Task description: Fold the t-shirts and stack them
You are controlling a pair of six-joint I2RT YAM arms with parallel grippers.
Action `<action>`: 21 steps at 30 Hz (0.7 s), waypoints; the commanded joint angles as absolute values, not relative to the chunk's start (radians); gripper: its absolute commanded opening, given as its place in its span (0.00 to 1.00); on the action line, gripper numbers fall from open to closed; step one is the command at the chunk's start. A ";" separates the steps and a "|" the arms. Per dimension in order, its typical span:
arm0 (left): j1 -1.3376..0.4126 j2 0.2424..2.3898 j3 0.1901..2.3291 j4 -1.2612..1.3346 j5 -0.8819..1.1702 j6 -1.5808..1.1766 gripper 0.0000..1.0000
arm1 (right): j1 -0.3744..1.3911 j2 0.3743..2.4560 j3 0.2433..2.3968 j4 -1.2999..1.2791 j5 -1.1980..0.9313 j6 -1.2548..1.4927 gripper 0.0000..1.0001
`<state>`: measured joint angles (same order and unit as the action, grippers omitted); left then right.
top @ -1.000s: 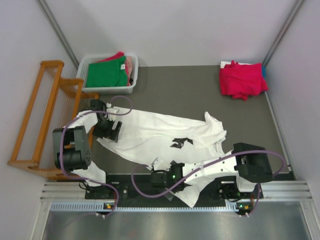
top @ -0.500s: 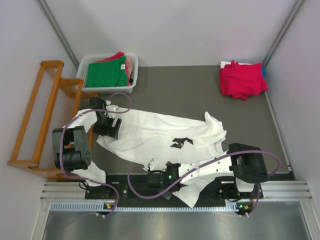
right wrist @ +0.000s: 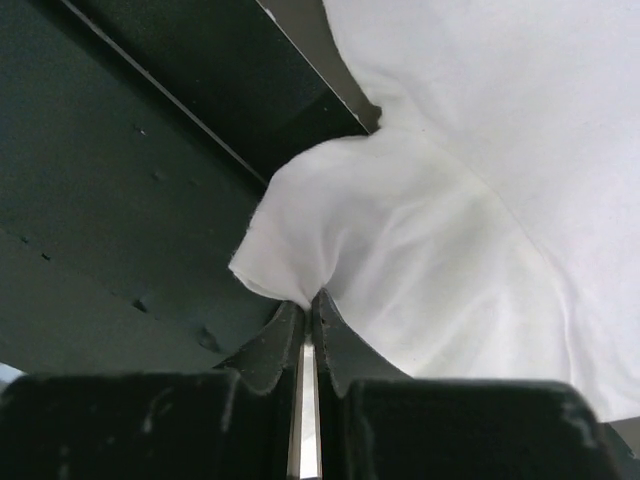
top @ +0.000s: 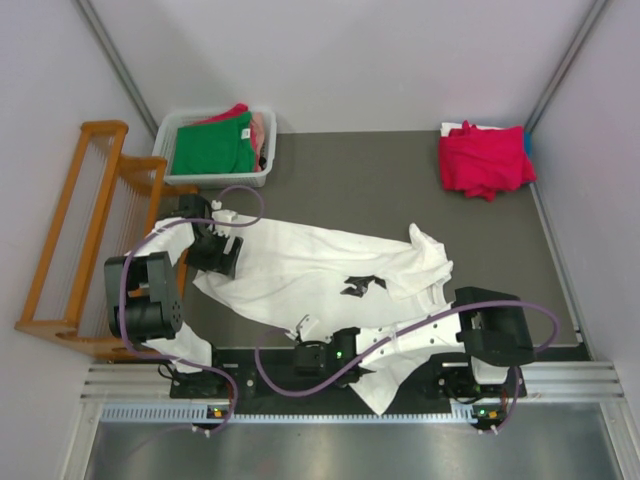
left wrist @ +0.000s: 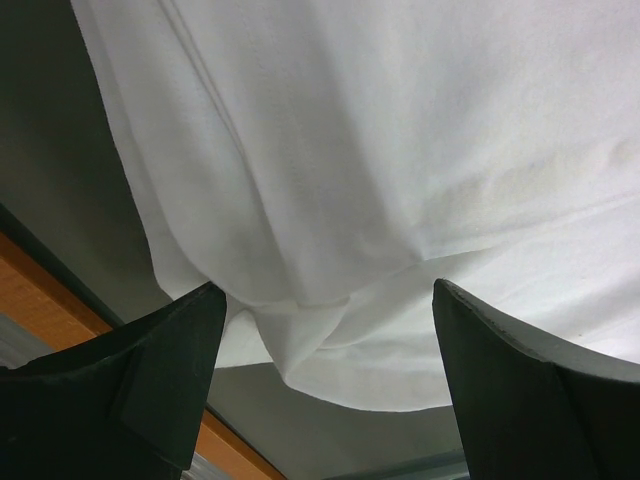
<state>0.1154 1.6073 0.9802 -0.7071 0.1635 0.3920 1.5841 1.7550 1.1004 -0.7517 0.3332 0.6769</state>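
Note:
A white t-shirt [top: 310,265] lies crumpled across the dark table, its lower part hanging over the near edge. My left gripper [top: 212,258] is open at its left end. In the left wrist view the shirt's hem [left wrist: 330,340] lies between the spread fingers [left wrist: 160,370], not gripped. My right gripper [top: 303,328] is shut on a bunched corner of the white t-shirt [right wrist: 330,240] by the near edge, pinched at the tips of my right gripper [right wrist: 311,298]. A bright green t-shirt [top: 212,145] and a red one [top: 235,112] lie in the basket. A crimson pile [top: 485,158] sits at the back right.
The white slatted basket [top: 215,180] stands at the back left. An orange wooden rack [top: 80,230] runs along the left side, close to the left arm. The black mounting rail [right wrist: 120,200] lies just beneath the right gripper. Grey walls enclose the table.
The right gripper has closed from open onto the shirt's corner and shifted slightly left. The left gripper has edged a little toward the back and stays open.

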 commanded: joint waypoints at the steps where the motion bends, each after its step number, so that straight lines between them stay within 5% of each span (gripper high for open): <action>1: 0.118 1.577 0.994 -0.692 0.156 0.400 0.89 | 1.600 1.681 1.089 -0.799 0.368 0.724 0.00; 16: 0.120 1.540 0.999 -0.755 0.121 0.397 0.87 | 1.600 1.399 0.988 -0.963 0.385 0.908 0.00; 18: 0.120 1.528 0.991 -0.796 0.123 0.409 0.71 | 1.601 1.413 0.983 -0.954 0.388 0.905 0.00; 21: 0.118 1.519 0.979 -0.850 0.101 0.431 0.65 | 1.601 1.446 0.985 -0.930 0.393 0.888 0.00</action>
<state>0.1154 1.5692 0.9878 -0.7528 0.1257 0.4011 1.5841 1.4204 0.9867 -0.9363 0.3687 0.8734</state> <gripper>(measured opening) 0.679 0.014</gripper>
